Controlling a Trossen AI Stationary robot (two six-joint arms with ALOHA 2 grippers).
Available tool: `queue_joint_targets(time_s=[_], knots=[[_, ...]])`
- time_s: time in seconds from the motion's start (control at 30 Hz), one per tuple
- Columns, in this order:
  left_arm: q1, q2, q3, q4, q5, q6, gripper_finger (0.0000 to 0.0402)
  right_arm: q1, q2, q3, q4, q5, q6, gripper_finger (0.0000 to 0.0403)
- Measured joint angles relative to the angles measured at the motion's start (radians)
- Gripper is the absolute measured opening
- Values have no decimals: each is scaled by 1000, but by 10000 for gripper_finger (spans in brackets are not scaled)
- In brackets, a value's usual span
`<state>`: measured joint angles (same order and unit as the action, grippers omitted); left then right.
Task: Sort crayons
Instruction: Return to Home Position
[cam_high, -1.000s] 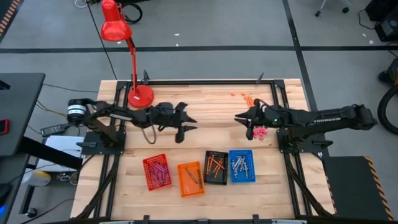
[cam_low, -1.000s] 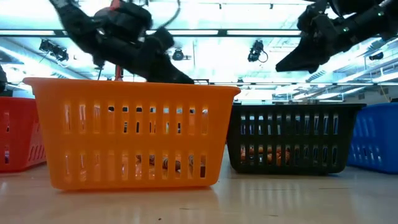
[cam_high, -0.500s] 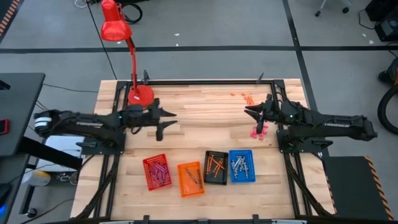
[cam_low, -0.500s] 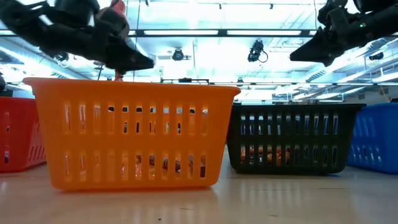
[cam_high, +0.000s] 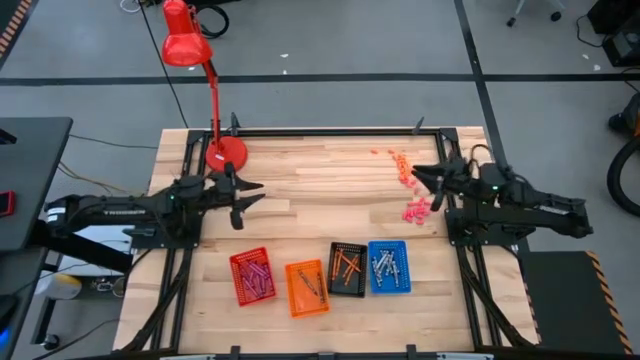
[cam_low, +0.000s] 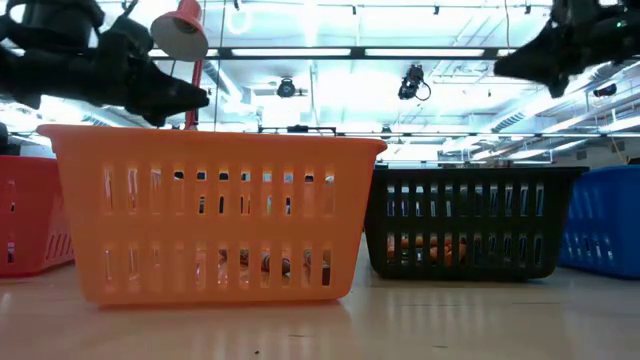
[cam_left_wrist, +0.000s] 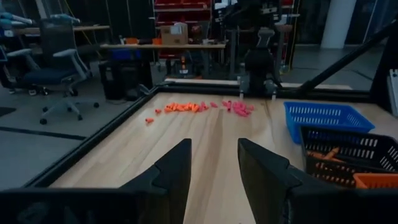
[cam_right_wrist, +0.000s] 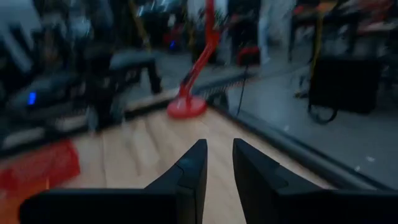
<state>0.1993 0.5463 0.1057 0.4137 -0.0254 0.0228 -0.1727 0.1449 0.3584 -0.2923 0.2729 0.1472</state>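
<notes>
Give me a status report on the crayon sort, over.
Left gripper open, empty, by the lamp base. Right gripper open, empty, beside loose orange crayons and pink crayons on the table. Nothing in the way.

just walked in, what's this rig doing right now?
Crayon sorting, with nothing in hand at the moment. The left gripper and the right gripper both hang open and empty, each near its own side of the table. Four bins stand in a row at the front: the red bin holds magenta sticks, the orange bin brownish ones, the black bin orange ones and the blue bin grey ones. Loose orange crayons and pink crayons lie unsorted by the right gripper.
</notes>
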Motion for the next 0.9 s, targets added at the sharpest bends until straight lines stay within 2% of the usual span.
queue_joint_targets(time_s=[0.13,0.27,0.47,0.57,0.67,0.9], knots=[[0,-92,-35,-28,0,-10,142,0,-71,0,38,65,17,82],[0,-214,-35,-137,0,-10,142,0,-138,0,22,85,-15,82],[0,-447,-35,-333,-1,-16,142,0,-144,1,21,51,-79,82],[0,-549,-35,-434,-1,-33,142,0,-143,1,22,69,-76,82],[-5,-535,-24,-500,14,-49,142,0,-143,1,17,68,-43,82],[-13,-536,-28,-475,22,-39,142,0,-143,-20,49,73,44,82]])
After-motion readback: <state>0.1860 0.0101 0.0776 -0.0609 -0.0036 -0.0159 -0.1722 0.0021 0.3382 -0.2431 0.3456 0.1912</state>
